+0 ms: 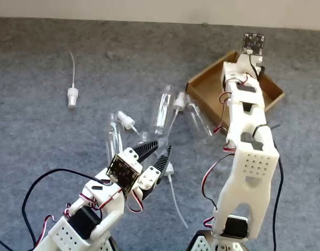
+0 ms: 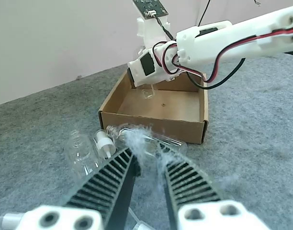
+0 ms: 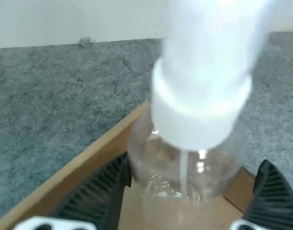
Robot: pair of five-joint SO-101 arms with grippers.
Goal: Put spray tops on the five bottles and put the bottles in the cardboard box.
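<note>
My right gripper is over the cardboard box, open around a clear bottle that carries a white spray top. The same bottle rests on the box floor. Four bare bottles lie on the carpet. Among them lie loose spray tops; one more lies far off to the left. My left gripper is open and holds nothing, low over the carpet just short of the bottles.
Grey carpet covers the whole work surface. The right arm stretches from the near edge to the box and passes close beside the rightmost bottle. Open carpet lies at the left and far right.
</note>
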